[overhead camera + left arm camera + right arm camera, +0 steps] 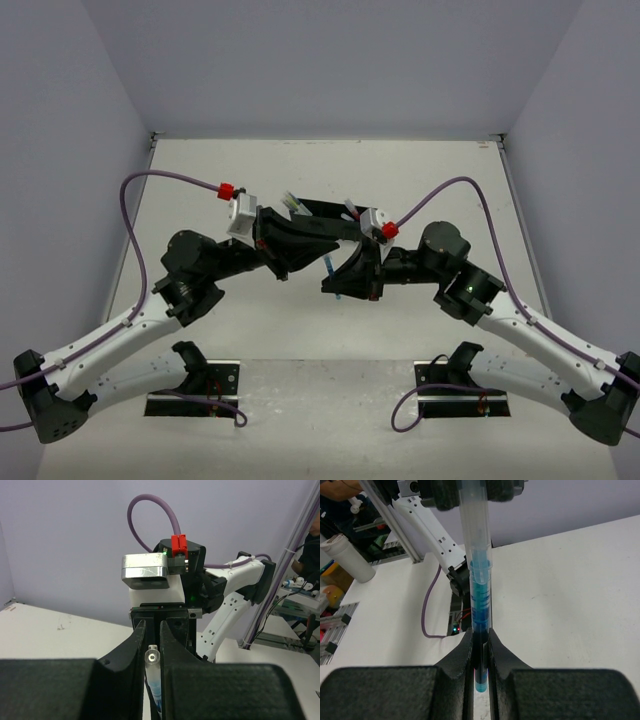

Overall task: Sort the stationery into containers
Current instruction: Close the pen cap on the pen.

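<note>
I see the blue pen (480,595) held at both ends, in the air above the middle of the table (200,180); the right gripper (480,647) is narrow and pinches its blue end, and the left gripper (151,629) is narrow too and pinches the clear end; the black tray (318,210) lies just behind them, with some pens standing out of it, which ones I cannot tell.

I think this is the delicate part; if one arm pulls away while the other has not let go, the thin barrel may bend, or slide in the grip and turn crooked; if both let go at one time, it falls to the table and may roll; the right gripper holds only the part near the end, so alone it may let the pen swing and then miss the compartment; the two grippers are also very near each other, so a small wrong move can knock them together.

The table is white and matt, with a few faint marks; pale violet walls close it on three sides; the wrist views show metal frames beyond the open side.
</note>
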Robot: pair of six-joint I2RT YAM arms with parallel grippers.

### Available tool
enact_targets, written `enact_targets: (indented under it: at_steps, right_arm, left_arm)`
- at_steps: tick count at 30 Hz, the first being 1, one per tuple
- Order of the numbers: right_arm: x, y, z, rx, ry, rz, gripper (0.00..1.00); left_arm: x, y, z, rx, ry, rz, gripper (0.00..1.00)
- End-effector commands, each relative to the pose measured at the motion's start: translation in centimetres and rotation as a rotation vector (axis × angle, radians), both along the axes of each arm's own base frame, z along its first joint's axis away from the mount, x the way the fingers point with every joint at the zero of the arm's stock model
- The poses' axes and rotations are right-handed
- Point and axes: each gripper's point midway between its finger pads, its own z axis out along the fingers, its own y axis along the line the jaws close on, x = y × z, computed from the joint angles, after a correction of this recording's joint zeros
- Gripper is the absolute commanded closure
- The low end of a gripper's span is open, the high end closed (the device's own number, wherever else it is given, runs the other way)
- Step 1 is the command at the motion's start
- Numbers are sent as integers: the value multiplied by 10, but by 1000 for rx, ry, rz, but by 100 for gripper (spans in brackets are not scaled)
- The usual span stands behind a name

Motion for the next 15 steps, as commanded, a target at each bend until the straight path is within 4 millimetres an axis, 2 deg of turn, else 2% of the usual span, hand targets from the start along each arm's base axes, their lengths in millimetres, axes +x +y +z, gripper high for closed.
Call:
enact_targets:
  at_steps: [1,5,7,9,12,15]
  right_arm:
    - [0,-6,33,75,-55,-38,100]
    - [1,-11,57,118,-80,-70,100]
    - [3,-13,70,137,-91,-94,100]
    - [7,-12,73,129,-86,-112,100]
    - [8,-12,88,142,-96,-121,100]
    - [21,-15,99,141,-103,-198,100]
  left_arm:
    - [-12,-3,-16,19,-3,-79,100]
    - [-14,-6,-37,34,43,-105,100]
    - [-14,-6,-41,28,60,-109,100]
    - [-11,-10,-47,38,86,-111,100]
    - [-5,-17,-58,74,142,-112,100]
    - [4,-26,-72,122,213,-103,100]
